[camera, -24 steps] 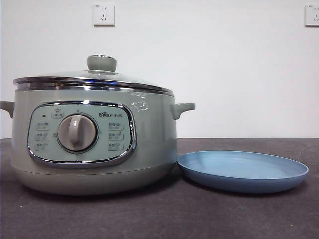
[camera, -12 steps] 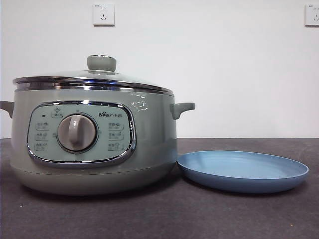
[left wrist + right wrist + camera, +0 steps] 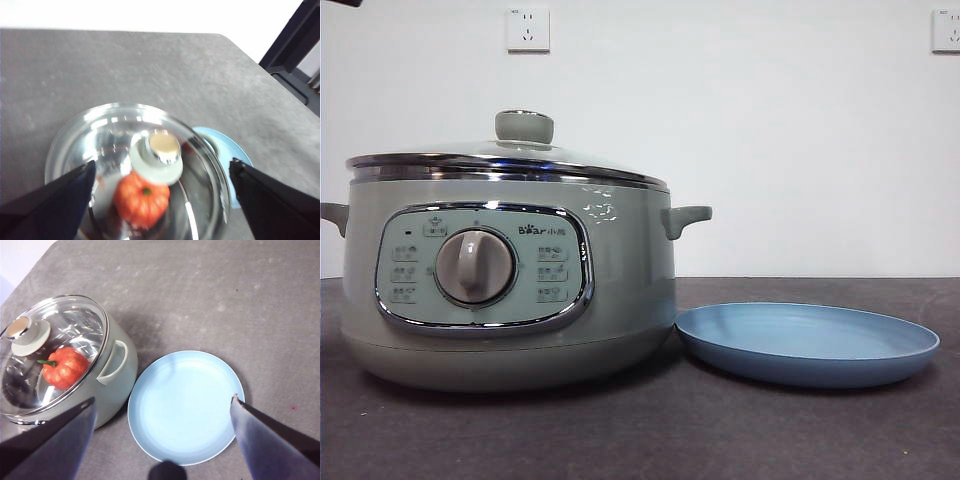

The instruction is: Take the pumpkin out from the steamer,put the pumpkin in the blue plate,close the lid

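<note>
The sage-green steamer [image 3: 510, 290] stands at the left with the glass lid [image 3: 510, 155] shut on it. The orange-red pumpkin [image 3: 140, 202] lies inside and shows through the glass, also in the right wrist view [image 3: 65, 367]. The front view hides it. The blue plate [image 3: 807, 342] lies empty just right of the steamer. My left gripper [image 3: 162, 161] is open, high above the lid's knob [image 3: 159, 152]. My right gripper [image 3: 163, 398] is open, high above the plate [image 3: 185, 407].
The things rest on a dark grey tabletop [image 3: 720, 430] before a white wall with two sockets. A black arm tip [image 3: 340, 3] shows at the front view's top left corner. A black frame [image 3: 295, 45] stands beyond the table's edge.
A black arm tip has come into the front view's top left corner. The steamer, lid and plate have not moved.
</note>
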`<state>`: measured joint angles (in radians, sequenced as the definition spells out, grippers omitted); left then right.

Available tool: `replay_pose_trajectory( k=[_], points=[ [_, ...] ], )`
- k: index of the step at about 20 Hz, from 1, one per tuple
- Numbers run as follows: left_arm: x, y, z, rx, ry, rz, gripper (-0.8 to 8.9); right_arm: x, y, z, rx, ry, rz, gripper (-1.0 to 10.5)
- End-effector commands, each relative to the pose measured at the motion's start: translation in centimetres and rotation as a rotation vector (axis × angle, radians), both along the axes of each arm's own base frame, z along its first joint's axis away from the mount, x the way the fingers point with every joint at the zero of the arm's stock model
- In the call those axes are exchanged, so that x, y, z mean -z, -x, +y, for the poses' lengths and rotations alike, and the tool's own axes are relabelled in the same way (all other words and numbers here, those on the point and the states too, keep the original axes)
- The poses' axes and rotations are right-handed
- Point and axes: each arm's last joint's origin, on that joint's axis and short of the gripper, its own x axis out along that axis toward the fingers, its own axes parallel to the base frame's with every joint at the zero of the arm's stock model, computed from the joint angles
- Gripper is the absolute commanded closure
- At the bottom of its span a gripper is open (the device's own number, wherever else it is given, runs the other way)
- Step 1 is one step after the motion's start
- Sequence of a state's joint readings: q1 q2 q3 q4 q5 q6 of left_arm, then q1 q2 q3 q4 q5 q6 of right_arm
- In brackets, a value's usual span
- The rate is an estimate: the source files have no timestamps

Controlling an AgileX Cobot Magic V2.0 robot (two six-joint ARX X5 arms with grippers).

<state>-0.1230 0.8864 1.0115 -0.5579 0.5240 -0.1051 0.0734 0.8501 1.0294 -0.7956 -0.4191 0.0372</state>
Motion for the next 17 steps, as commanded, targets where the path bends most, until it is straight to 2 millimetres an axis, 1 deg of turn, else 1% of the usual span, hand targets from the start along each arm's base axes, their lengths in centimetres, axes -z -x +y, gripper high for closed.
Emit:
replay_pose_trajectory(
  k=[1, 3, 5, 8, 10, 11, 14, 17],
  points=[
    [-1.1, -1.3, -1.3, 0.009, -0.034, -0.016, 3.70, -0.1, 0.0, 0.0, 0.002, -0.007, -0.001, 5.0],
    [-1.9, -2.5, -2.9, 0.024, -0.093, -0.024, 3.70, -0.1, 0.0, 0.0, 0.003, -0.008, 0.000, 5.0],
    [-2.1, -3.8, -4.6, 0.031, -0.157, -0.015, 3.74, -0.1, 0.0, 0.0, 0.004, -0.011, 0.002, 5.0],
    [-1.6, -5.6, -7.1, 0.038, -0.243, 0.011, 3.74, -0.1, 0.0, 0.0, 0.005, -0.011, 0.002, 5.0],
    [-0.4, -6.8, -8.6, 0.048, -0.296, 0.040, 3.74, -0.1, 0.0, 0.0, 0.005, -0.010, 0.002, 5.0],
    [0.5, -7.5, -9.3, 0.053, -0.322, 0.067, 3.74, -0.1, 0.0, 0.0, 0.005, -0.010, 0.002, 5.0],
    [2.7, -8.9, -10.4, 0.063, -0.373, 0.143, 3.74, -0.1, 0.0, 0.0, 0.005, -0.010, 0.002, 5.0],
    [4.2, -9.6, -11.1, 0.081, -0.409, 0.203, 3.74, -0.1, 0.0, 0.0, 0.005, -0.010, 0.002, 5.0]
  ],
)
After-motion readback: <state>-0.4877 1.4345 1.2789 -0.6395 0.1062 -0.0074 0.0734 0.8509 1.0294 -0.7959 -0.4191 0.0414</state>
